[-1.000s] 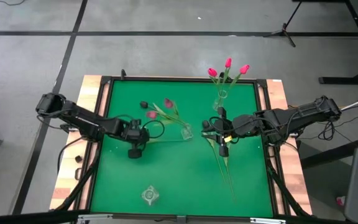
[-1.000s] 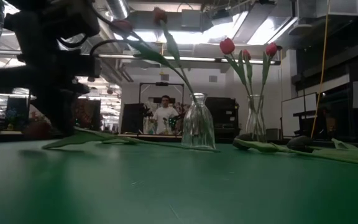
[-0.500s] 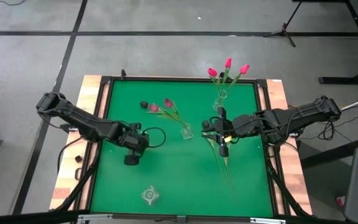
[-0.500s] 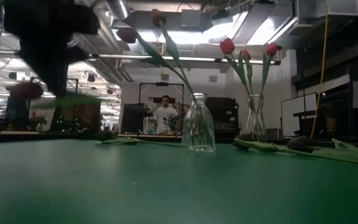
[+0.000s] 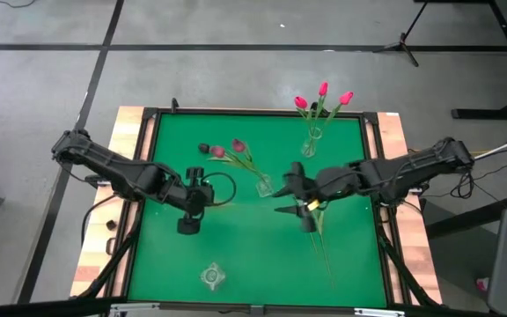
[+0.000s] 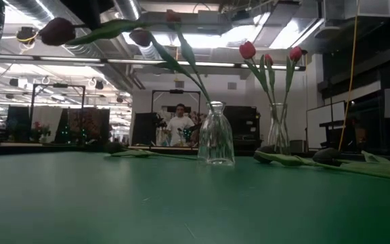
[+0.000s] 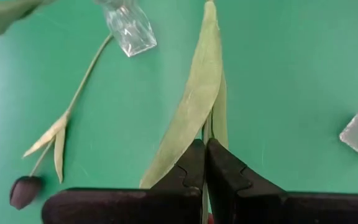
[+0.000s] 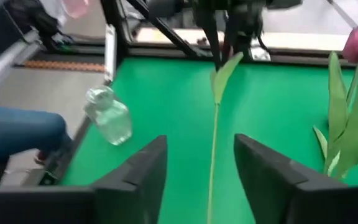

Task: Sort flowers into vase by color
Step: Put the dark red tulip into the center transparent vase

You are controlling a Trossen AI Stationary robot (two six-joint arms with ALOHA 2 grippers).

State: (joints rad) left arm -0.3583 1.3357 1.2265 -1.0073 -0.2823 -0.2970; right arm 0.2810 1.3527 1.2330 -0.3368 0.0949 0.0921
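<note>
**Green stem pinched in the left gripper, lifted off the mat**

Green and flat, a long leaf runs up from the closed fingers of the left gripper (image 7: 205,163), which clamp the thin stem of a held tulip (image 6: 58,30). In the low view its dark red head hangs high above the green table (image 5: 236,255), stem roughly level. Near-black, another fallen tulip (image 7: 25,190) lies on the mat with a pale stem and two small leaves.

Mauve-pink tulips (image 5: 236,150) lean out of the middle vase (image 5: 263,186). Three bright pink-red tulips (image 5: 322,97) stand in the far vase (image 5: 312,139). An empty vase (image 5: 210,276) sits near the front edge.

Spread apart, the fingers of the right gripper (image 5: 290,198) hover beside the middle vase, over stems (image 5: 322,246) lying on the mat.
</note>
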